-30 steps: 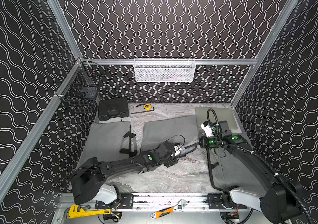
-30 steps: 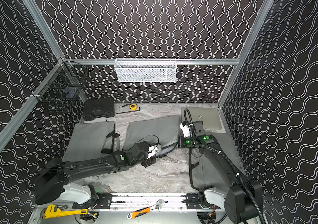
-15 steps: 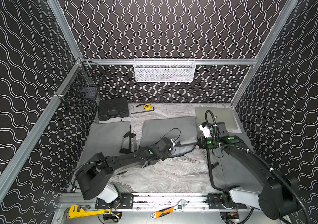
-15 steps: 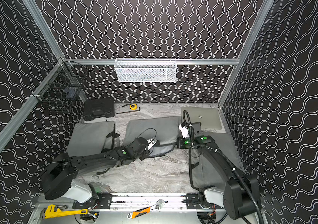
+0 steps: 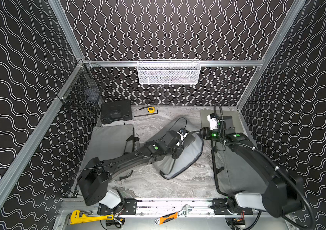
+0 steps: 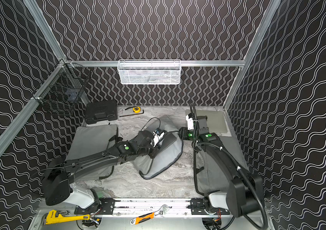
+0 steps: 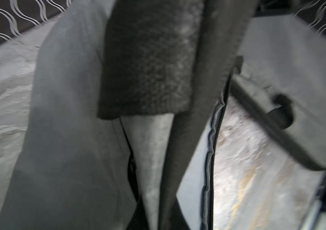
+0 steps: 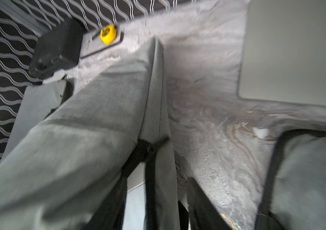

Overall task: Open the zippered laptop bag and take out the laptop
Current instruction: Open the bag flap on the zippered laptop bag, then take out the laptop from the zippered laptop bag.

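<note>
In both top views the laptop bag (image 5: 186, 159) is raised and tilted over the middle of the tabletop (image 5: 158, 185). The left fingers (image 5: 176, 154) are clamped on it, and the right fingers (image 5: 202, 133) are at its 2 o'clock corner.

Left wrist view: grey fabric lies against a textured pad, with the zip (image 7: 210, 149) parted alongside.

Right wrist view: the right fingers are apart.
</note>
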Robot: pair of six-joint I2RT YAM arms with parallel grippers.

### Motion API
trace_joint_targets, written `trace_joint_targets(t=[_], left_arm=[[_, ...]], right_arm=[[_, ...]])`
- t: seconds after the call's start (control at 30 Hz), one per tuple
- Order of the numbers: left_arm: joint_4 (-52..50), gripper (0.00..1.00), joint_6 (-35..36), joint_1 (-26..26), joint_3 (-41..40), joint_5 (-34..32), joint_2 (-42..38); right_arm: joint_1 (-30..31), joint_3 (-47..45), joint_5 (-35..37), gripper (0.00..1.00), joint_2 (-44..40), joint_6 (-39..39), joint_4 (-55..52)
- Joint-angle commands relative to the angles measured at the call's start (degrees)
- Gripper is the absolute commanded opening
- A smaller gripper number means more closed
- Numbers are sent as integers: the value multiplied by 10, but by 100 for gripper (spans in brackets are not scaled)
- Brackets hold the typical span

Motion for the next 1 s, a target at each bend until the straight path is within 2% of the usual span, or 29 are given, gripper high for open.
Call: trace_joint_targets(t=[0.0,0.1,0.27,0.33,0.6,0.8,0.97], left_arm=[[45,0,-79,4,27,48,16],[69,0,-108,10,32,70,27],[86,0,-142,25,43,113,45],[92,0,-153,29,43,125,46],[124,0,-202,56,14,146,21],[185,0,-252,60,-16,162,4],[216,0,-278,60,-24,188,3]], right_arm=[[1,-38,33,56,-76,21,14],[1,-87,47,58,-151,54,22],[8,-174,-49,58,-201,177,98],[27,-202,-56,57,-193,222,124],[124,-275,-8,59,-153,338,271],[134,-265,-22,63,-77,346,271],[139,-281,-34,66,-45,384,305]])
